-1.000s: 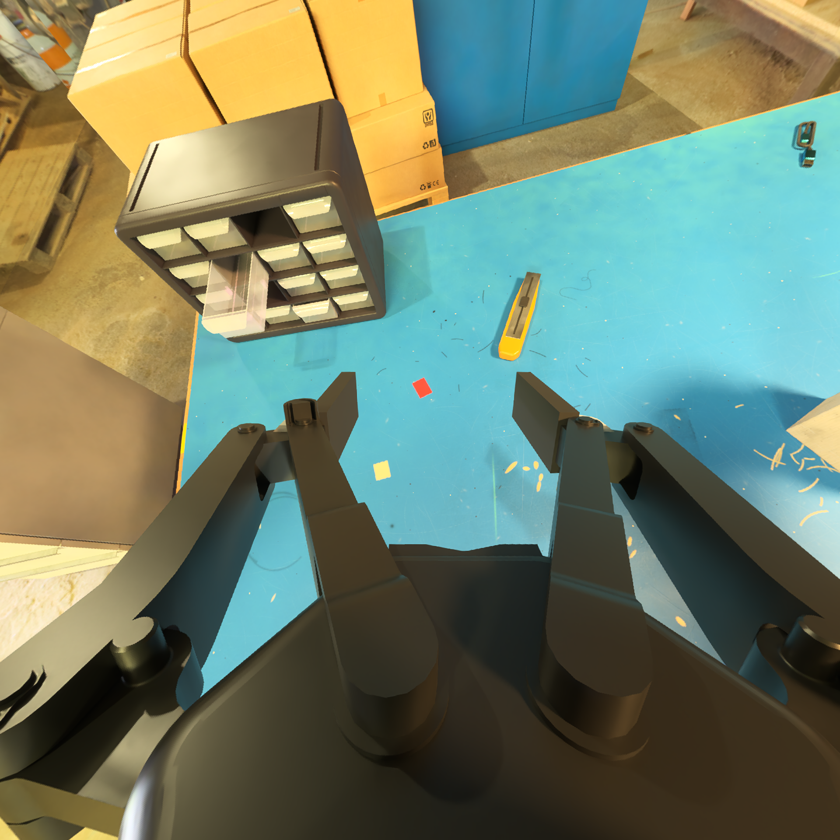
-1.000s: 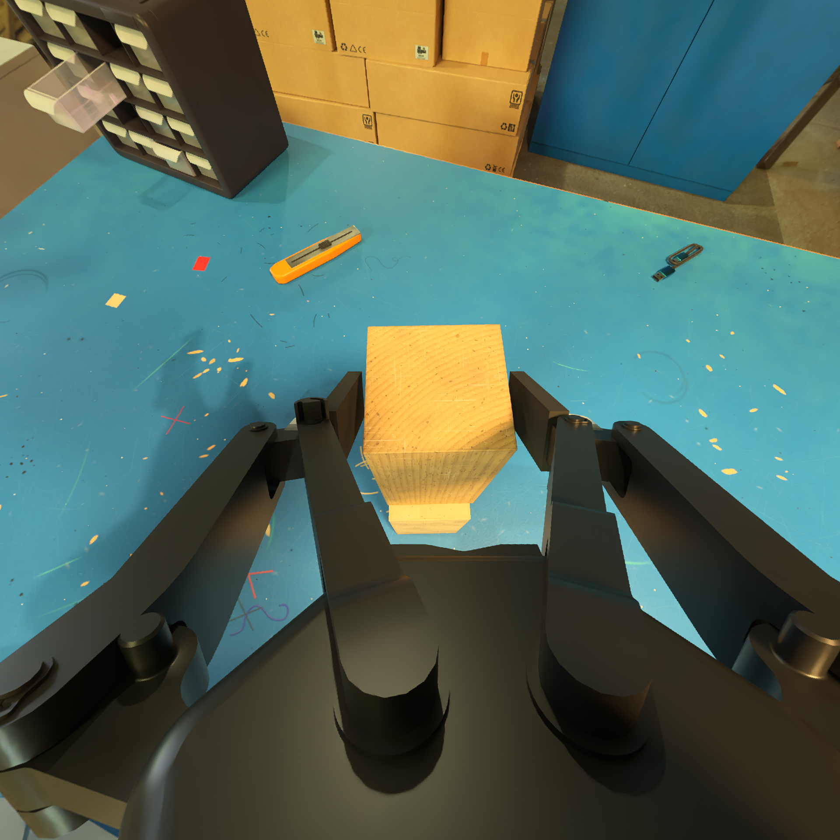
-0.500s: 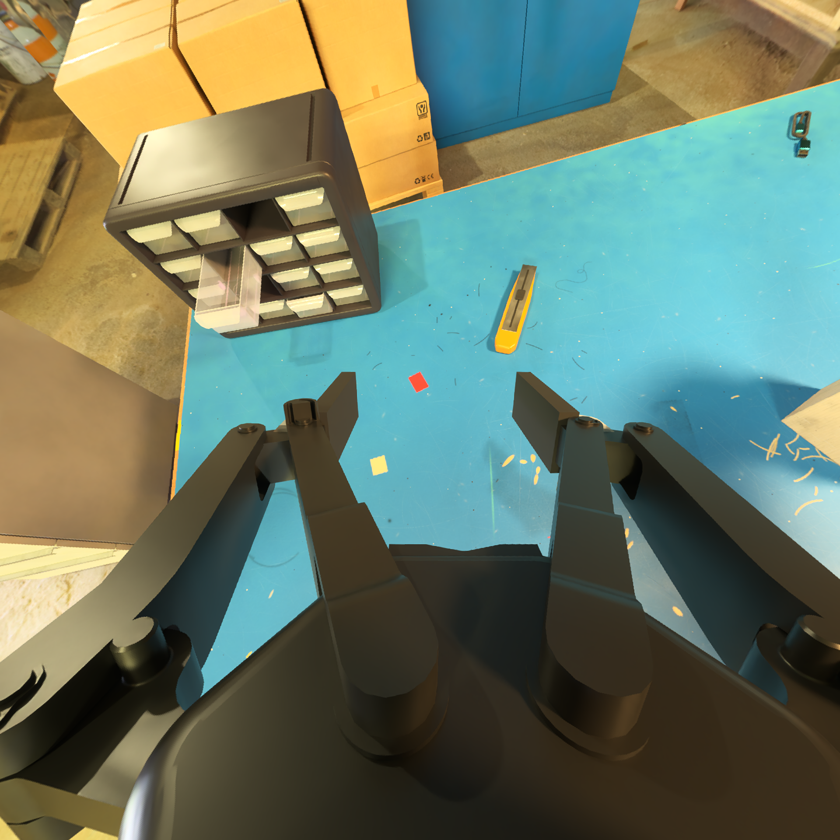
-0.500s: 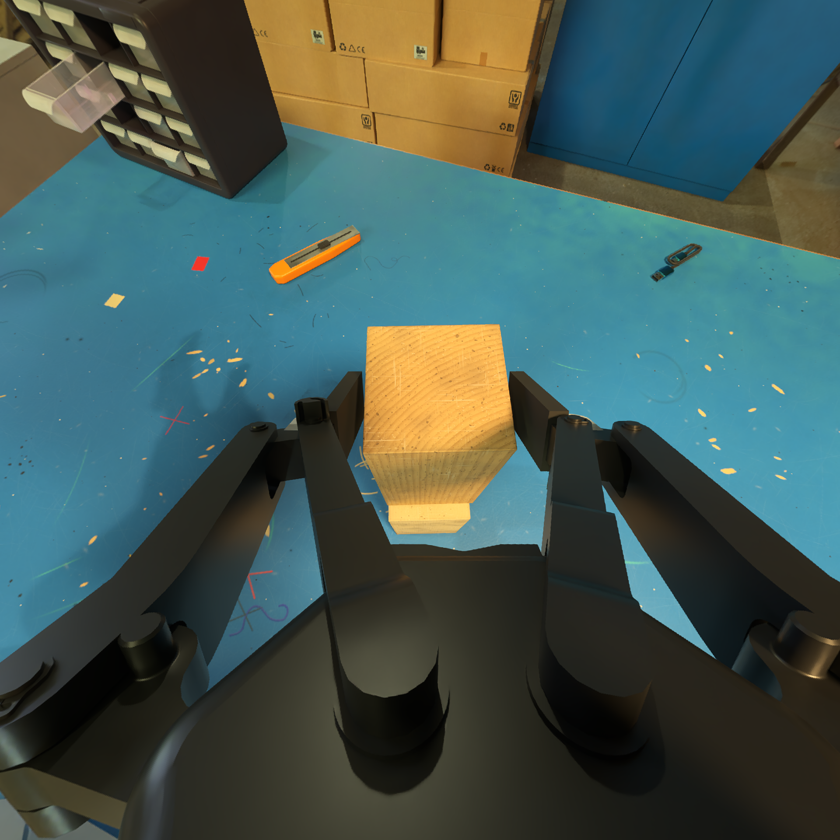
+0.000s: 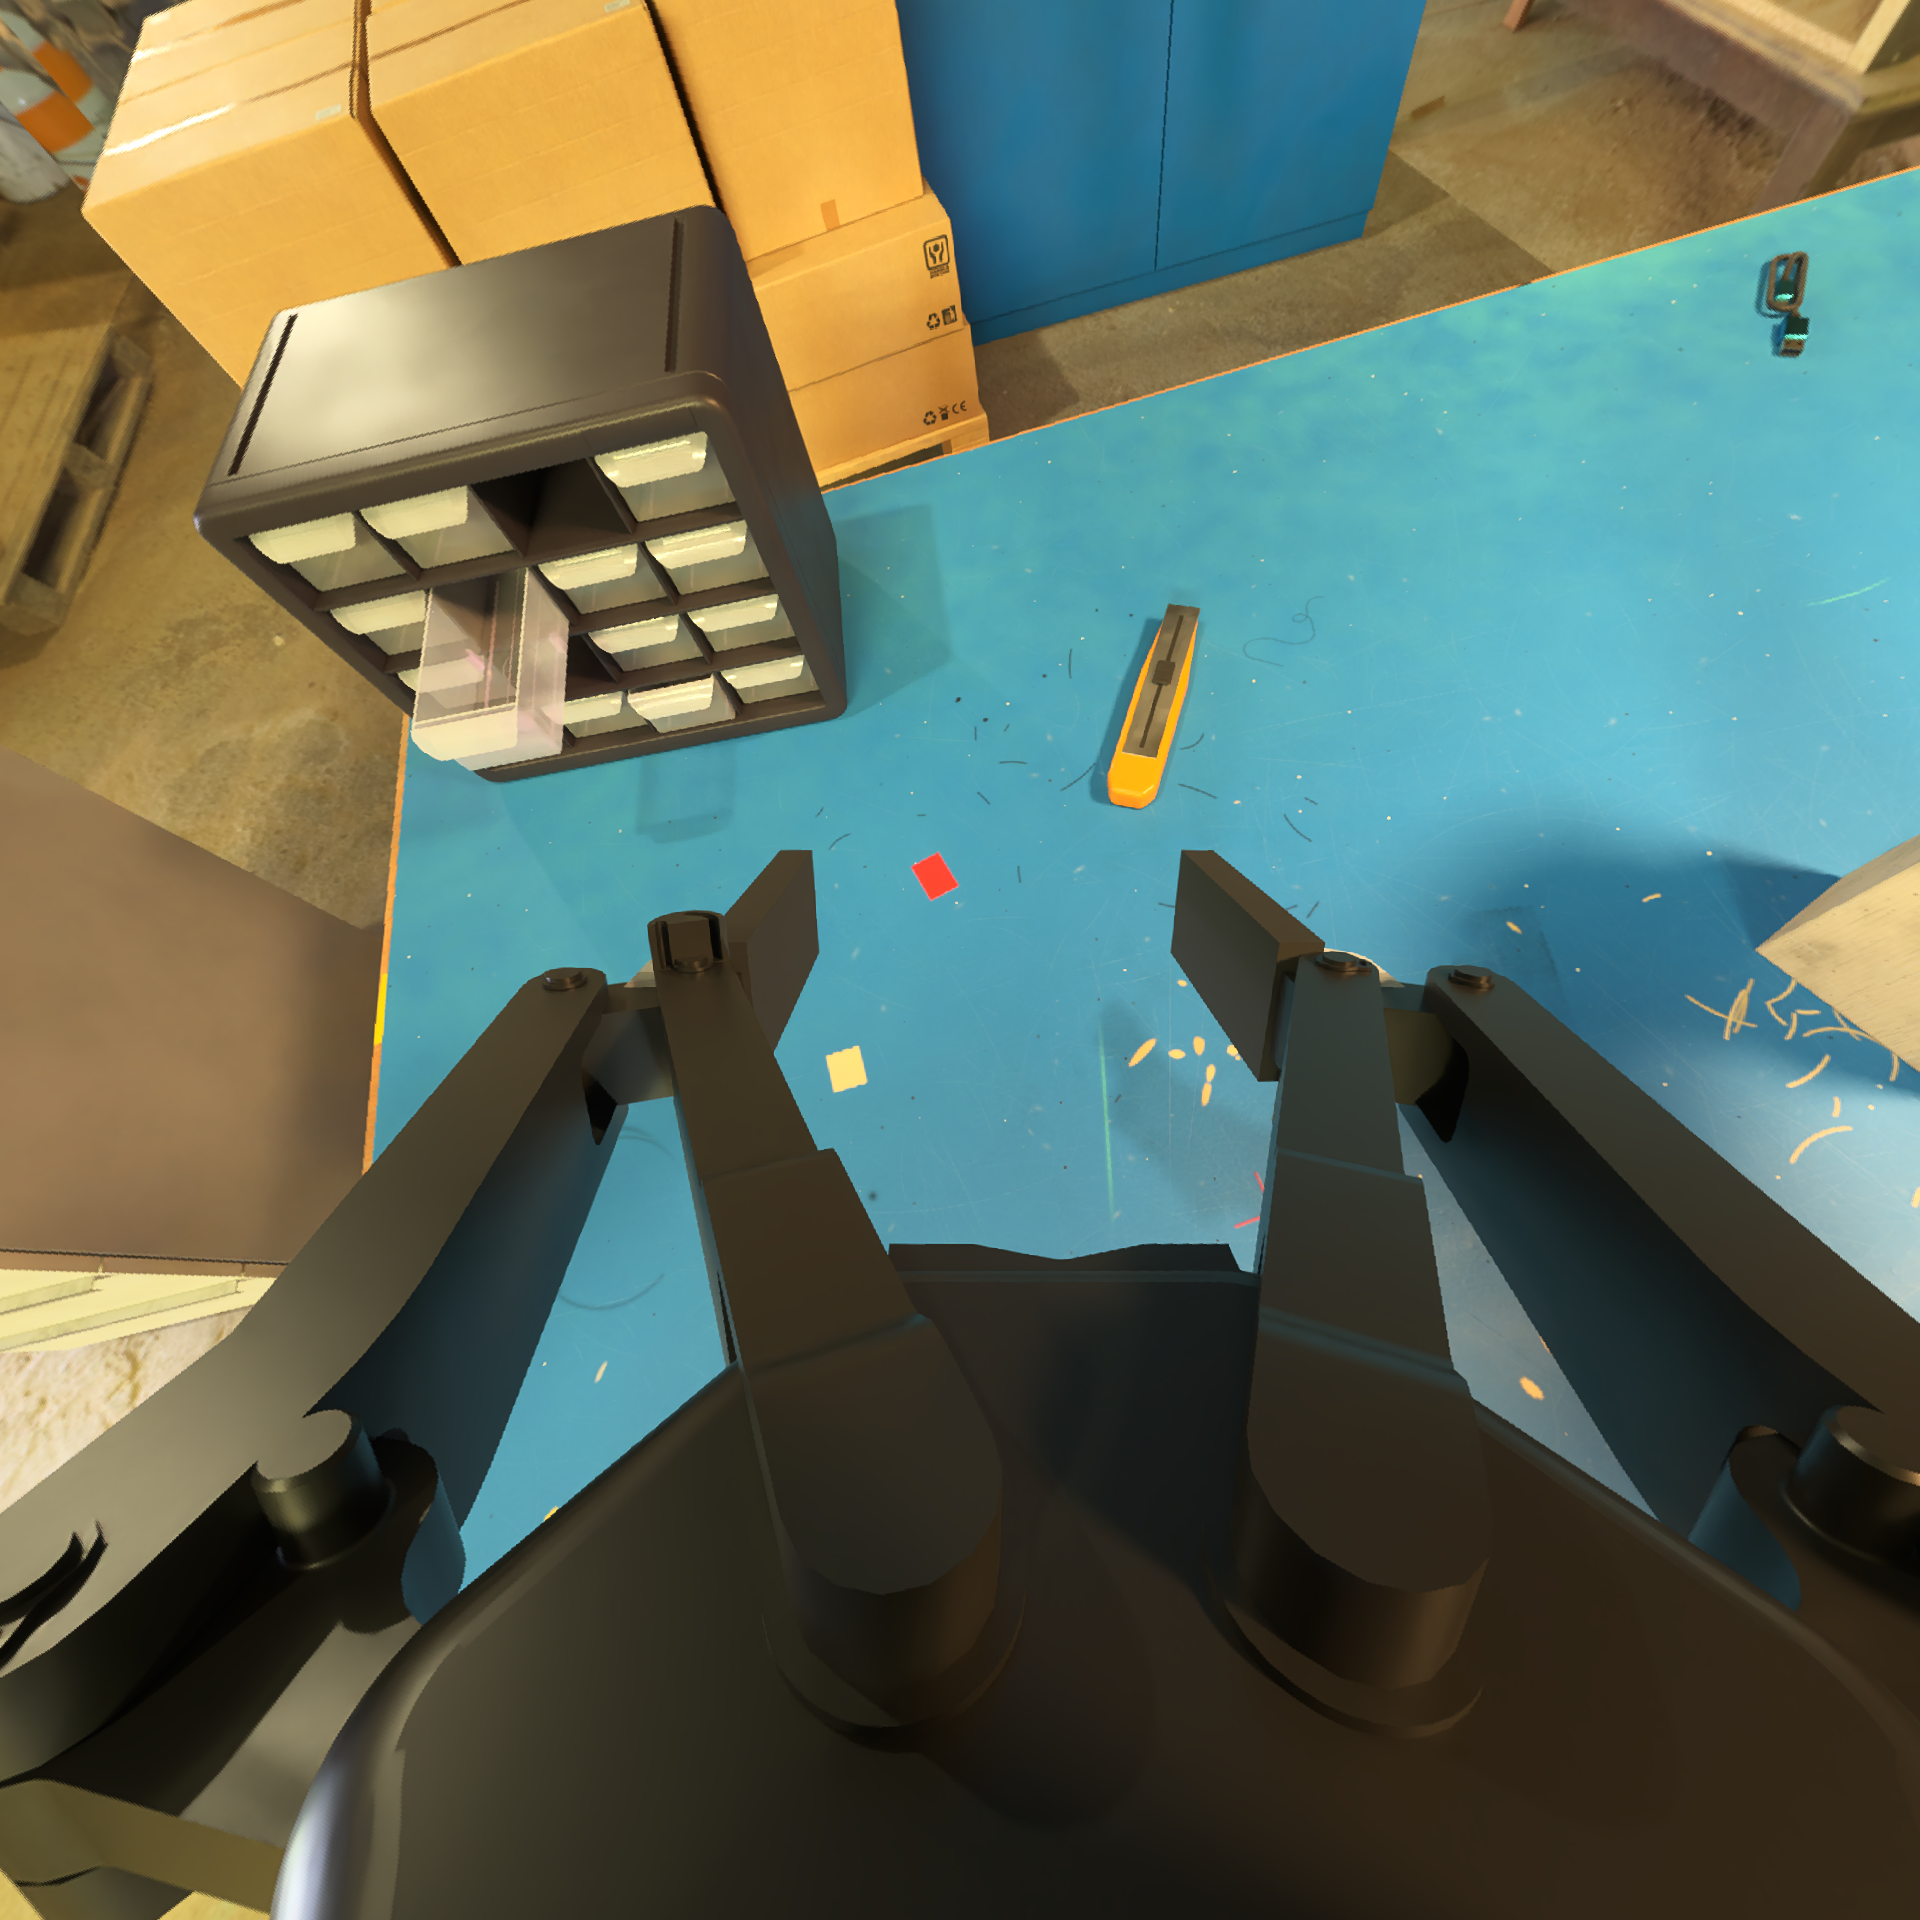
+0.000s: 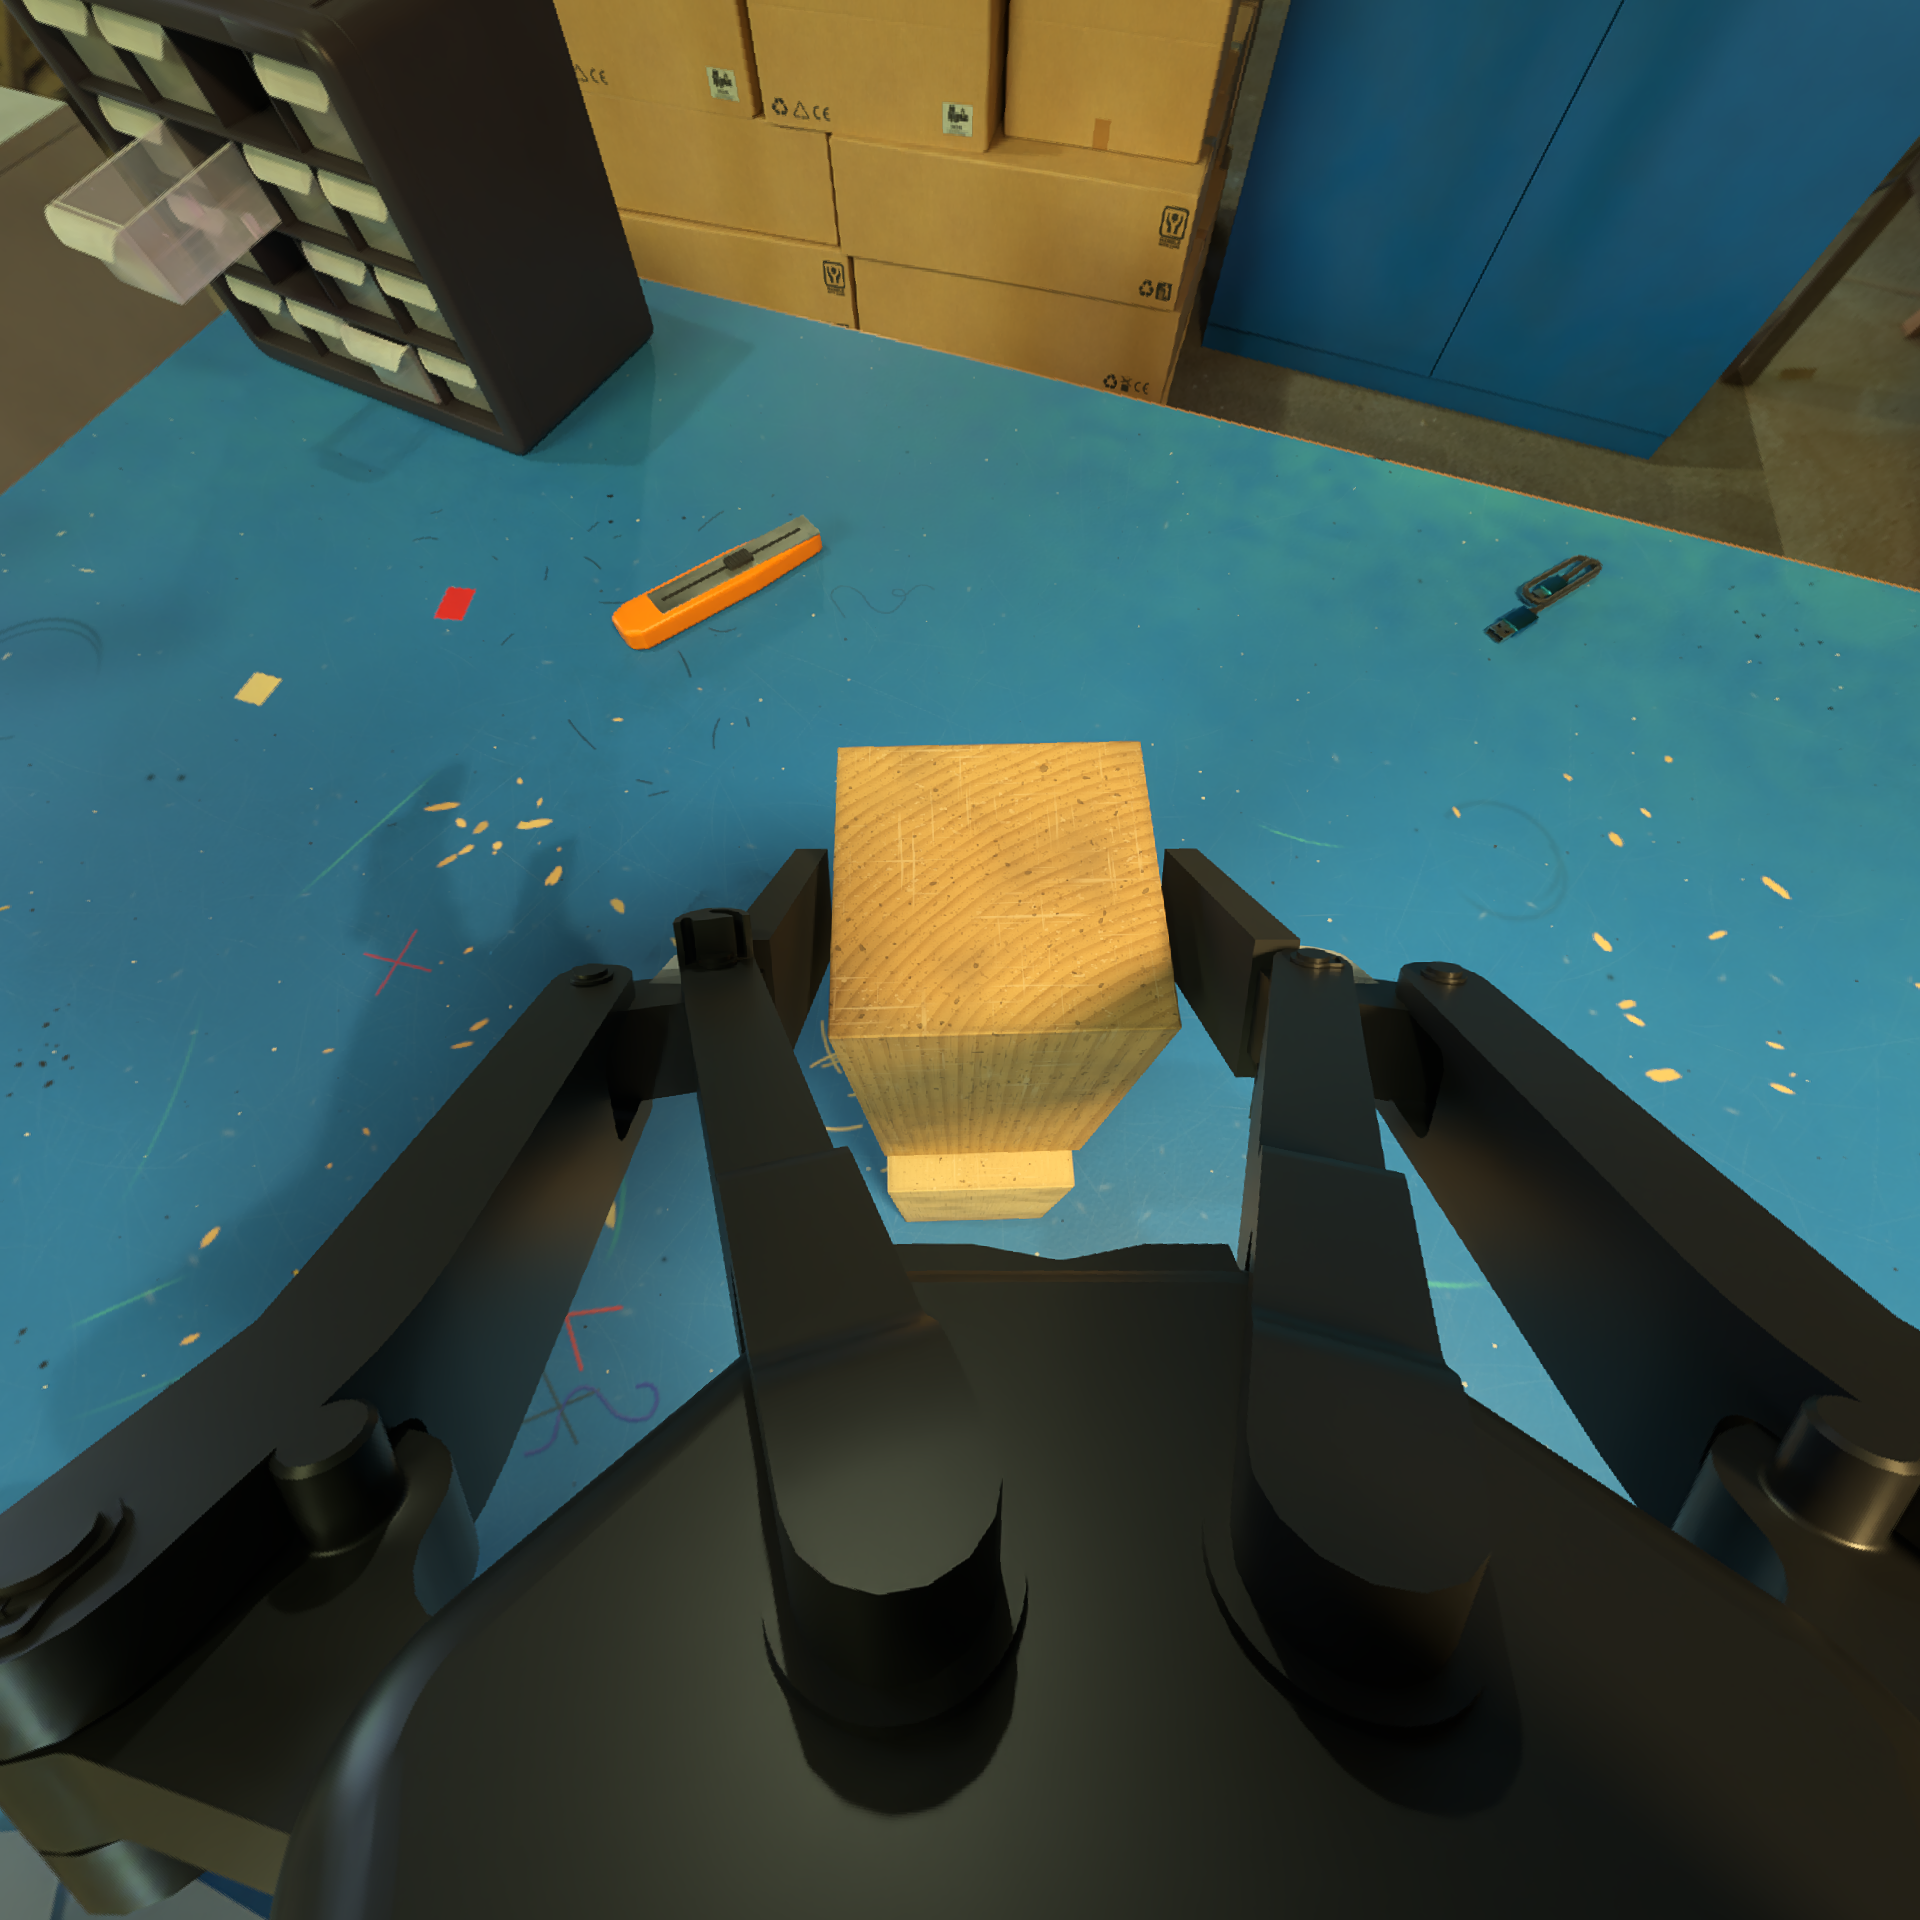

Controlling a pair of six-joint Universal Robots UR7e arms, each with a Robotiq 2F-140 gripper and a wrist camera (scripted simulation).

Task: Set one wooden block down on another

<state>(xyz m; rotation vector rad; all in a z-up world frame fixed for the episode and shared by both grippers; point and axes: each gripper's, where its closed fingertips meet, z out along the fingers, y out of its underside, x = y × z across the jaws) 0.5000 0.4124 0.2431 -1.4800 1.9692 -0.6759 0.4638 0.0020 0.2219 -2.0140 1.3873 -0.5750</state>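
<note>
In the right wrist view a large light wooden block (image 6: 997, 904) stands between my right gripper's fingers, directly over a smaller-looking wooden block (image 6: 977, 1184) on the blue table. The upper block appears to rest on the lower one. My right gripper (image 6: 995, 935) has its pads against the upper block's two sides. My left gripper (image 5: 997, 935) is open and empty above bare table, well left of the blocks. Only a corner of a wooden block (image 5: 1849, 956) shows at the right edge of the left wrist view.
An orange utility knife (image 6: 717, 582) lies beyond the blocks; it also shows in the left wrist view (image 5: 1148, 717). A black drawer organizer (image 5: 520, 499) with one drawer pulled out stands at the table's far left corner. A small USB stick (image 6: 1538, 603) lies far right. Cardboard boxes (image 6: 935, 177) stand behind the table.
The left wrist view has drifted a little, so the organizer and knife sit slightly further left in it. The right gripper and both blocks have not moved.
</note>
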